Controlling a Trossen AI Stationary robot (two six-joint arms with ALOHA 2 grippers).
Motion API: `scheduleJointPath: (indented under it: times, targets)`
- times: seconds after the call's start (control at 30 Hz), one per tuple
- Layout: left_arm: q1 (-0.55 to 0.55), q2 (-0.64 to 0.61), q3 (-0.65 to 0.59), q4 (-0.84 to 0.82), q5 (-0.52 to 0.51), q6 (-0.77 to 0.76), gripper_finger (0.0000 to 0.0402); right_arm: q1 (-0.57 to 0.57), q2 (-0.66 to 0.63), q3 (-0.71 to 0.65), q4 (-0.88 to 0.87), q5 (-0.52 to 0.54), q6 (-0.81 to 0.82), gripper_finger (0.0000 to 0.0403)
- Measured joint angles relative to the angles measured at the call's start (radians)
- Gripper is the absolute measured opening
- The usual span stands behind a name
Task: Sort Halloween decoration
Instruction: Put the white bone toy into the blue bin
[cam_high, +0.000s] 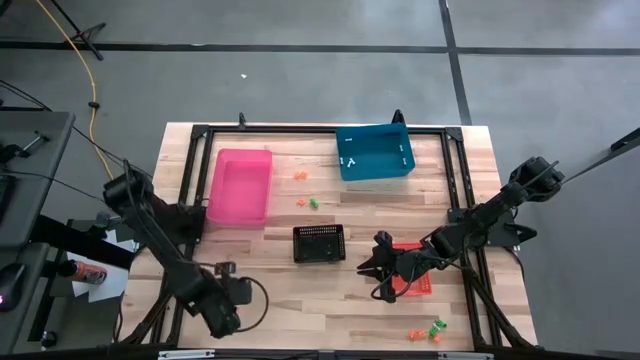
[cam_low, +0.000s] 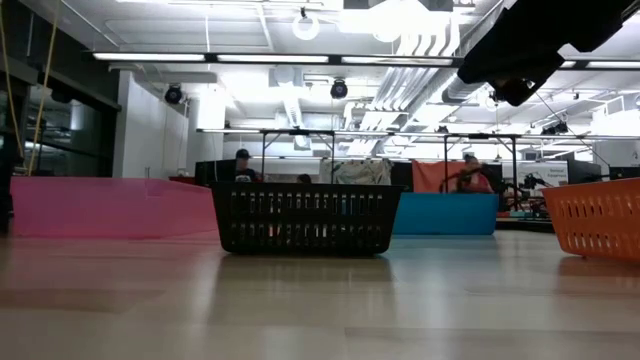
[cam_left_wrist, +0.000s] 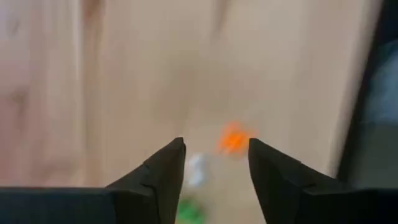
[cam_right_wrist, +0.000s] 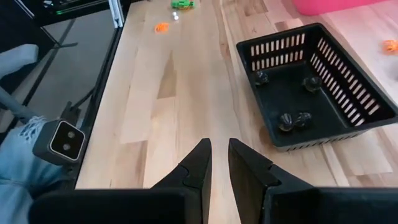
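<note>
Left gripper (cam_left_wrist: 214, 146) hangs over the near left part of the table (cam_left_wrist: 93, 93), fingers well apart and nothing between them. In its own wrist view an orange trinket (cam_left_wrist: 233, 138) shows in the gap, close to one fingertip rather than centred. A white trinket (cam_left_wrist: 196, 169) and a green trinket (cam_left_wrist: 189, 211) lie nearer the other finger. All three are blurred. Their shape, their long axis and whether the orange one rests on the wood cannot be told.

Judgement: any pick from this small group belongs to the left arm, which stands directly over it. The fingers would first need centring on one piece, since the three lie close together.

Right gripper (cam_right_wrist: 220, 146) hovers near the red bin (cam_high: 410, 247), fingers drawn to a narrow slit and empty, pointing across the table past the black bin (cam_right_wrist: 311, 81).

Other trinkets remain unsorted: three between the pink bin (cam_high: 240, 187) and the blue bin (cam_high: 373, 152), and a cluster (cam_high: 430, 330) at the near right corner, closer to the right arm.
</note>
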Motion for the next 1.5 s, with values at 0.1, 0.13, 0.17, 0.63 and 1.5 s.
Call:
scheduleJointPath:
  times: [0.1, 0.13, 0.17, 0.63, 1.5]
  targets:
    - [-0.018, 0.031, -0.004, -0.05, 0.009, 0.006, 0.0173, 0.0, 0.0, 0.0, -0.006, 0.007, -0.013, 0.0049]
    - [-0.026, 0.036, -0.011, -0.054, -0.004, 0.011, 0.0173, 0.0, 0.0, 0.0, -0.008, 0.012, -0.014, 0.0049]
    - [-0.038, 0.043, -0.018, -0.059, -0.02, 0.019, 0.0173, 0.0, 0.0, 0.0, -0.013, 0.016, -0.014, 0.0049]
    - [-0.136, 0.139, -0.045, -0.012, -0.046, -0.092, 0.0152, 0.0, 0.0, 0.0, -0.092, 0.035, -0.014, 0.0049]
    - [-0.086, 0.156, -0.14, 0.139, 0.049, -0.032, 0.0101, 0.0, 0.0, 0.0, -0.092, 0.055, -0.014, 0.0049]
